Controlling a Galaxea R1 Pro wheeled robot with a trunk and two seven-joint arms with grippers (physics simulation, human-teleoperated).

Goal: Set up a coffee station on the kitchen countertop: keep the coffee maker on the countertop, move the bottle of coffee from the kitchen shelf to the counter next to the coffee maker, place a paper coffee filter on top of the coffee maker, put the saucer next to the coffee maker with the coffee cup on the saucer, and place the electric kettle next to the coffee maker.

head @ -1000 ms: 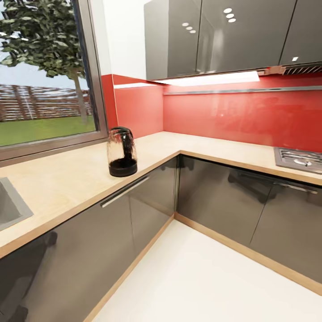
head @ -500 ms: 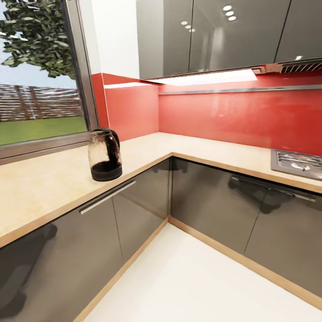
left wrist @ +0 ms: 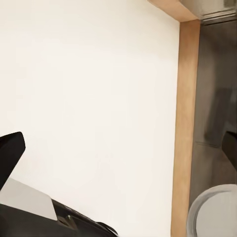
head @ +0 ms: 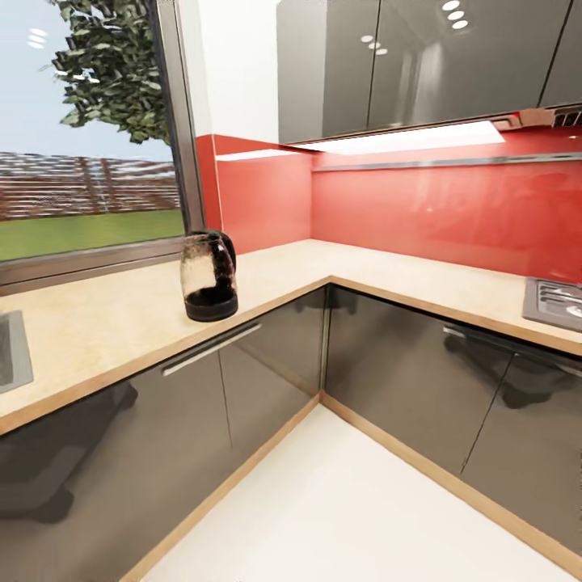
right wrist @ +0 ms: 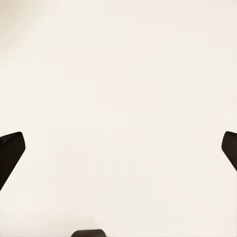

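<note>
Countertop: L-shaped tan slab under the window, sink edge at far left. Electric kettle upright near its front edge, by the corner. Left gripper and right gripper: fingers spread wide, empty, over pale floor.

You are looking into a kitchen corner with a shiny red wall and dark grey cupboards up high, and a bright white light glows under them. On your left a big window shows a green tree, grass and a brown fence, and below it run glossy dark grey doors with a long silver handle. The floor is pale cream with a wood strip along its edge, and a grey stove sits far to your right.
</note>
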